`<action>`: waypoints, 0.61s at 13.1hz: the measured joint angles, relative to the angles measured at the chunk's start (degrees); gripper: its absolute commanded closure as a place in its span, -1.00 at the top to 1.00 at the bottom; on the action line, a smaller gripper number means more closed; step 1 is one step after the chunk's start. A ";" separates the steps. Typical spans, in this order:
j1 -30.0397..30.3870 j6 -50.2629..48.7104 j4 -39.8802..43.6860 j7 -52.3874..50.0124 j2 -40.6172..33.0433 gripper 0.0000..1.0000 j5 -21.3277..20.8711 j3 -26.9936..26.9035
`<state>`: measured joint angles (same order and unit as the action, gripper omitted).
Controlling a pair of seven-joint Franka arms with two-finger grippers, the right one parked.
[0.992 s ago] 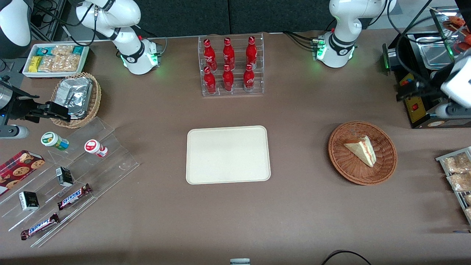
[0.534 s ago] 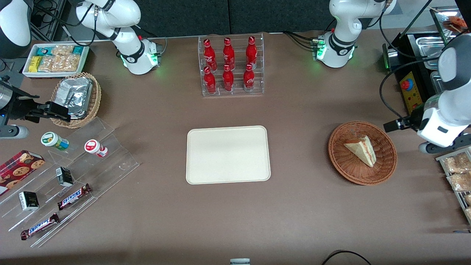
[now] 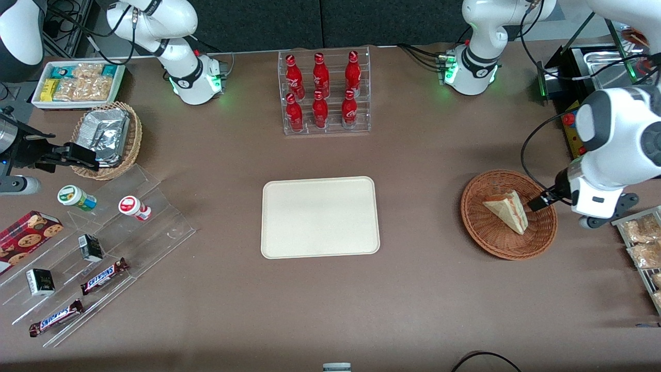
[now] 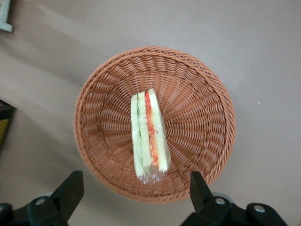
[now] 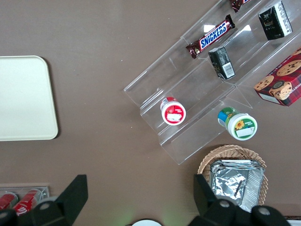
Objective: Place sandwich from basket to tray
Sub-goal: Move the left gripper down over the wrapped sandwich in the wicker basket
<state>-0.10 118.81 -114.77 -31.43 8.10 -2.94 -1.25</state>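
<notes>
The sandwich [image 3: 508,211], a pale wedge with red and green filling, lies in the reddish-brown wicker basket [image 3: 472,217] toward the working arm's end of the table. My left gripper [image 3: 539,201] hovers above the basket's rim, beside the sandwich, with nothing in it. In the left wrist view the sandwich [image 4: 149,134] lies wrapped in clear film in the basket [image 4: 197,113], and the gripper [image 4: 135,190] is open, its jaws spread wide over the basket's rim. The cream tray [image 3: 320,217] sits bare mid-table and also shows in the right wrist view [image 5: 23,99].
A clear rack of red cola bottles [image 3: 324,93] stands farther from the camera than the tray. A black machine [image 3: 573,129] and a rack of snack bags [image 3: 643,243] flank the basket. An acrylic stand with snacks [image 3: 103,243] and a tan foil basket [image 3: 108,137] lie toward the parked arm's end.
My left arm has swung down from beside the black machine toward the basket; the gripper now hangs over the basket's rim. The sandwich, basket and tray have not moved.
</notes>
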 measured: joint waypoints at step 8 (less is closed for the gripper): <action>-0.17 20.56 -15.02 -10.45 0.96 1.00 0.17 0.28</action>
<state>-0.27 139.37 -129.79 -41.88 9.06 -2.77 -0.96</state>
